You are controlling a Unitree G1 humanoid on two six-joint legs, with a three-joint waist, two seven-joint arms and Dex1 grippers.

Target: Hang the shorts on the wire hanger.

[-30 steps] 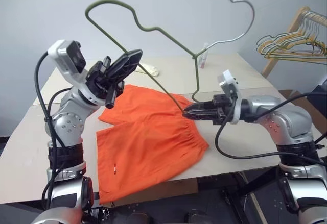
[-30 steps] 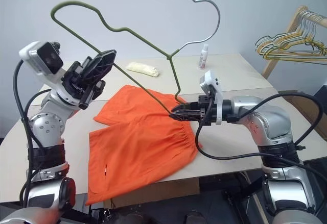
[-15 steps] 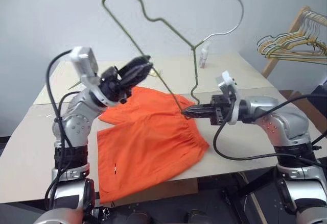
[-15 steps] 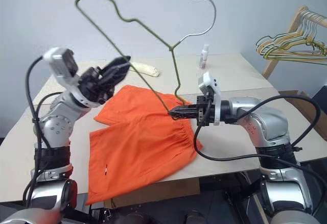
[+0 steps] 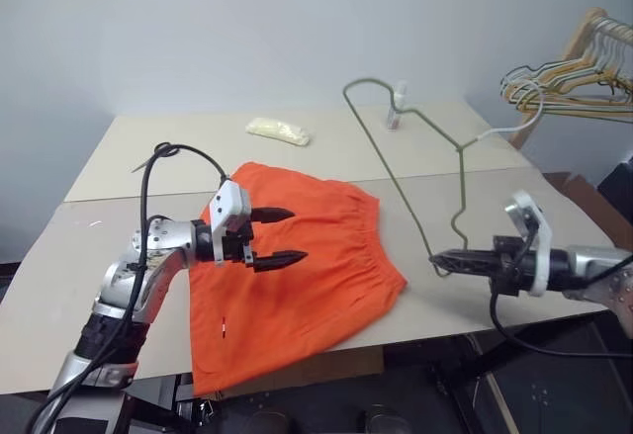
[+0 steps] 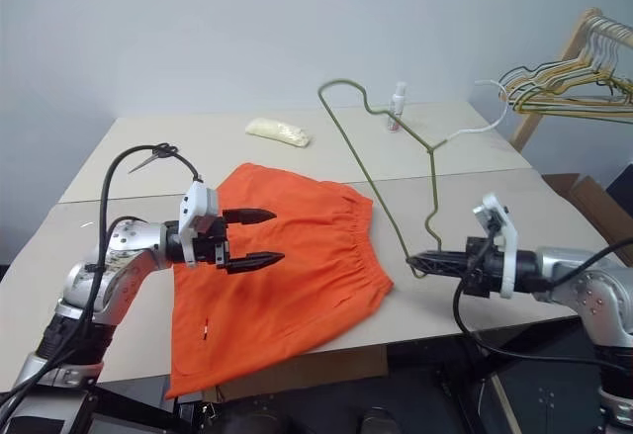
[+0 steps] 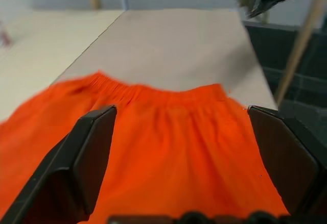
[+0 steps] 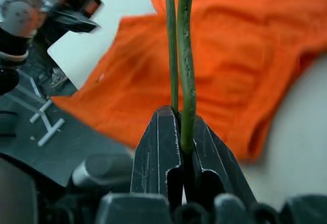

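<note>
The orange shorts [image 5: 307,276] lie flat on the table, waistband toward the right. My left gripper [image 5: 295,235] hovers just above their left half, open, with nothing between its fingers. The left wrist view looks over the shorts [image 7: 168,152] between those spread fingers [image 7: 92,157]. My right gripper [image 5: 435,259] is to the right of the shorts, over bare table near the front edge. It is shut on the lower corner of the wire hanger [image 5: 461,177], which leans back and up from it. In the right wrist view the wire [image 8: 185,55] runs up from between the shut fingers [image 8: 158,147].
The table [image 5: 99,157] is two tops joined by a seam. A yellowish packet [image 5: 279,130] and a small bottle [image 5: 398,108] stand at its back. A wooden rack with a bunch of hangers [image 5: 574,83] is at the far right, beyond the table.
My left gripper has let go of the hanger, opened and dropped down over the shorts. My right gripper has carried the hanger rightwards off the shorts, and the hanger has tipped lower and farther back.
</note>
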